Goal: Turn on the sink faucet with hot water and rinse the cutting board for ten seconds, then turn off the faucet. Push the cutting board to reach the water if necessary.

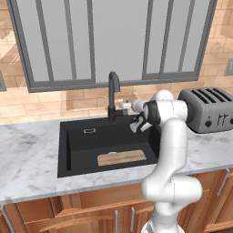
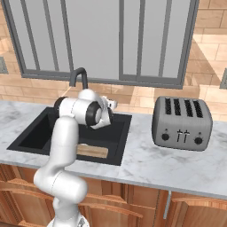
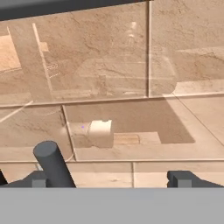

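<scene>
The black gooseneck sink faucet rises behind the black sink. Its short dark lever sticks up just inside my left fingertip in the hand view. My gripper is open, level with the faucet's base on its right side and pointing at the tiled wall. The light-tan cutting board lies flat on the basin floor near the front right. No water is in view.
A silver toaster stands on the marble counter right of the sink. A tiled wall and a window frame are close behind the faucet. A small silver overflow plate sits on the basin's back wall.
</scene>
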